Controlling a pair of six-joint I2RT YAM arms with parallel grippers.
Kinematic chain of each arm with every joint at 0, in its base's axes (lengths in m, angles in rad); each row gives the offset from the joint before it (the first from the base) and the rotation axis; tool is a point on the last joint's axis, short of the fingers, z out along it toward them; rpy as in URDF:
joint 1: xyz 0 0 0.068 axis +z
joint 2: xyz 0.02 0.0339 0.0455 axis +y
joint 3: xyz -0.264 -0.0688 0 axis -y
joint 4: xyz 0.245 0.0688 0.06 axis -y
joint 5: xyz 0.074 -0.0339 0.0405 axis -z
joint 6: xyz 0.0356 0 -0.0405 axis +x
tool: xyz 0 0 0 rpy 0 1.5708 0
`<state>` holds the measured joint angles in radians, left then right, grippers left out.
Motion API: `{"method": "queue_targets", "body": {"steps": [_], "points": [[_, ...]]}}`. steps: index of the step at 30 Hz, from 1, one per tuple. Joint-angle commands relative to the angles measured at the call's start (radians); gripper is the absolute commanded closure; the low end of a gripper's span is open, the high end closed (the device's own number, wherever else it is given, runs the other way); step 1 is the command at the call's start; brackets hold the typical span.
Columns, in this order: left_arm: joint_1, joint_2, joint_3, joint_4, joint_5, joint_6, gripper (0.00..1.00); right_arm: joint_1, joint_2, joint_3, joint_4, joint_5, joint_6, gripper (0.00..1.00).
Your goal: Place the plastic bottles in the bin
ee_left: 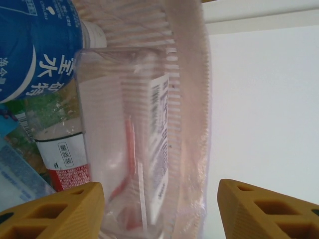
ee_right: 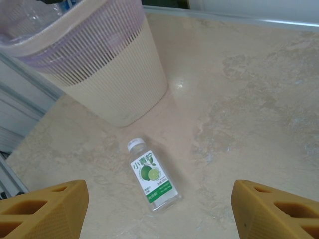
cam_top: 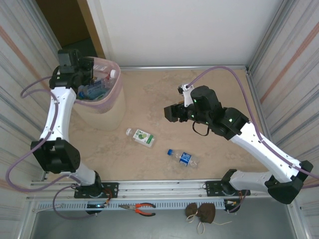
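The beige bin (cam_top: pixel 107 112) with a pink liner stands at the far left, with several plastic bottles (cam_top: pixel 97 87) in it. My left gripper (cam_top: pixel 82 67) hangs over its rim. In the left wrist view its jaws (ee_left: pixel 161 199) stand apart, and a blurred clear bottle (ee_left: pixel 124 139) with a red and white label lies loose between them against the liner (ee_left: pixel 187 99). A blue-labelled bottle (ee_left: pixel 35 45) lies beside it. My right gripper (cam_top: pixel 172 113) is open above a lime-labelled bottle (ee_right: pixel 152 174) that lies on the table (cam_top: pixel 141 137). A blue-labelled bottle (cam_top: pixel 183 158) lies nearer the front.
The bin's slatted wall (ee_right: pixel 114 74) rises just beyond the lime bottle. Corrugated panels close in both sides of the table. Orange-handled pliers (cam_top: pixel 141 208) and a brown object (cam_top: pixel 202 213) lie below the front rail.
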<state>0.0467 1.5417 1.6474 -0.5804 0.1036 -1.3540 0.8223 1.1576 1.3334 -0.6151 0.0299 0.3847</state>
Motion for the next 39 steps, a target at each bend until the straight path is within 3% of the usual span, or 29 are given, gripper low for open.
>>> {"method": "queue_targets", "body": {"steps": [1, 12, 22, 27, 33, 39], "points": [[0.012, -0.067, 0.040, -0.016, -0.019, 0.050, 0.39, -0.007, -0.028, 0.003, -0.015, 0.018, 0.011, 0.26], [0.008, -0.022, 0.094, 0.102, 0.168, 0.189, 0.46, -0.006, -0.017, -0.002, -0.052, 0.038, 0.013, 0.26], [-0.005, -0.093, -0.025, 0.216, 0.310, 0.322, 0.46, -0.007, 0.099, -0.007, -0.200, -0.030, -0.119, 0.26], [-0.005, -0.156, -0.094, 0.174, 0.300, 0.369, 0.44, 0.011, 0.185, -0.001, -0.306, -0.014, -0.209, 0.28], [0.001, -0.237, -0.191, 0.171, 0.274, 0.388, 0.43, 0.101, 0.301, -0.046, -0.356, 0.032, -0.319, 0.29], [0.007, -0.286, -0.229, 0.153, 0.260, 0.407, 0.42, 0.144, 0.461, -0.052, -0.399, 0.059, -0.346, 0.30]]}}
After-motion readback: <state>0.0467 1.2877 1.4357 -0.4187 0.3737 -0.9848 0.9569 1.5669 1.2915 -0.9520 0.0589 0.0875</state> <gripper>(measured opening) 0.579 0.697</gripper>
